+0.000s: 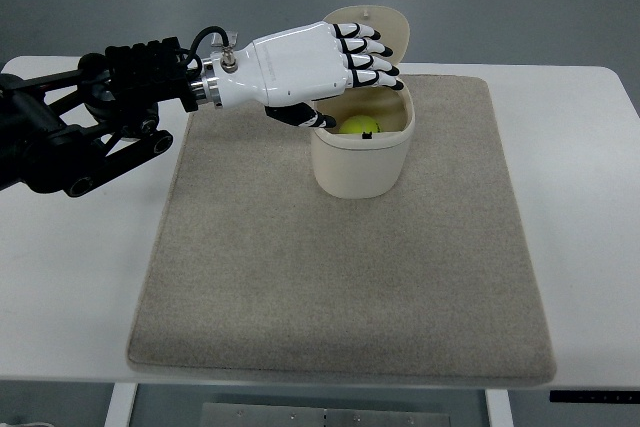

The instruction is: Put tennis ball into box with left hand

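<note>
A yellow-green tennis ball [358, 126] lies inside the cream box [361, 169], which stands open near the far middle of the beige mat. The box's lid [397, 30] leans back behind it. My left hand [356, 75], white with black finger joints, hovers over the box's left rim with its fingers spread and nothing in them. Its thumb points down toward the box's opening, just left of the ball. The left arm's black linkage reaches in from the left edge.
The beige mat [330, 277] covers the middle of a white table [585, 227]. Grey floor shows beyond the table's far edge.
</note>
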`<state>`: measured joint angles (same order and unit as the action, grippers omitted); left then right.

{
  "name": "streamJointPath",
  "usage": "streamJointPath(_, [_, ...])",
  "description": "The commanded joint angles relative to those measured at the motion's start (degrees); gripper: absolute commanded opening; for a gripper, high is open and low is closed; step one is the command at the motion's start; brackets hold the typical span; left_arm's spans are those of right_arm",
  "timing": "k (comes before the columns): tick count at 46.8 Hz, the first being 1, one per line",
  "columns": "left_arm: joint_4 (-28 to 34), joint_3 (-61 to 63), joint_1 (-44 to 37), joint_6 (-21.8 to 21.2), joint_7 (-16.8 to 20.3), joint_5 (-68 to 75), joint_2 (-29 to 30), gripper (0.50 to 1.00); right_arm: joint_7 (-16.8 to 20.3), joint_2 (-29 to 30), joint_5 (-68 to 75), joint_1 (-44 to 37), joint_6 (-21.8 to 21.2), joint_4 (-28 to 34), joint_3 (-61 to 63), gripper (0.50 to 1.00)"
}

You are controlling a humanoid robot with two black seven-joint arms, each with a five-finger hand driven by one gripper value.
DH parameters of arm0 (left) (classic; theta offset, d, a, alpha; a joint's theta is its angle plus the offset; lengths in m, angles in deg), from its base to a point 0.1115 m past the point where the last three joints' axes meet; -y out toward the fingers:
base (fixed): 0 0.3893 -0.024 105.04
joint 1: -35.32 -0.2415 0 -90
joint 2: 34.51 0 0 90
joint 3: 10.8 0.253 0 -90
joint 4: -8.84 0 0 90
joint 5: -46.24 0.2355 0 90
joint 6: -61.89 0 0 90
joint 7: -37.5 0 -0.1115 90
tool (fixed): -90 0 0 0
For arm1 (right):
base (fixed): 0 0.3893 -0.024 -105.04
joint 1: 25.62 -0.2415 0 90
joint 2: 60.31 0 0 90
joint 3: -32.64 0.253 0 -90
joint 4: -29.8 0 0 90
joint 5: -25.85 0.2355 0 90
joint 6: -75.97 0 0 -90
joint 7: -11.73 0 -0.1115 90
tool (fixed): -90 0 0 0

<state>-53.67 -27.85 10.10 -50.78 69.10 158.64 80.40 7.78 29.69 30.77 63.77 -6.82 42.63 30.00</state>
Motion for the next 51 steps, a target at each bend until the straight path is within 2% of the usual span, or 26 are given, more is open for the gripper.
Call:
streamJointPath(1, [-1.12,0.0,-0.1,-0.09,0.04,0.01,0.58,0.913,0.0,0.0,0.0,0.0,0.0,0.0,0.0,0.901])
streamJointPath(14, [-5.08,-0.35,-0.1,-0.35,0.04,-1.04,8.49,0.913,0.0,0.0,0.0,0.0,0.0,0.0,0.0,0.901])
streamJointPath(26, [-7.28,-0.35,-1.15,-0.53,0.3,-13.07,17.19,0.93,0.0,0.0,0.0,0.09,0.0,0.0,0.0,0.901])
streamJointPath(32, [-6.66,-0.18,-3.43,-0.35,0.22,-22.65,18.51,0.988,0.0,0.0,0.0,0.0,0.0,0.0,0.0,0.901])
streamJointPath(40, [-5.87,-0.09,-7.39,0.35,0.22,-36.54,18.34,0.99,0.0,0.0,0.0,0.0,0.0,0.0,0.0,0.901])
streamJointPath(45, [-5.52,-0.18,-8.36,4.47,0.13,-44.53,18.34,0.99,0.0,0.0,0.0,0.0,0.0,0.0,0.0,0.901])
streamJointPath(51, [-3.76,-0.44,-8.36,13.26,0.13,-57.54,18.25,0.99,0.0,0.0,0.0,0.0,0.0,0.0,0.0,0.901])
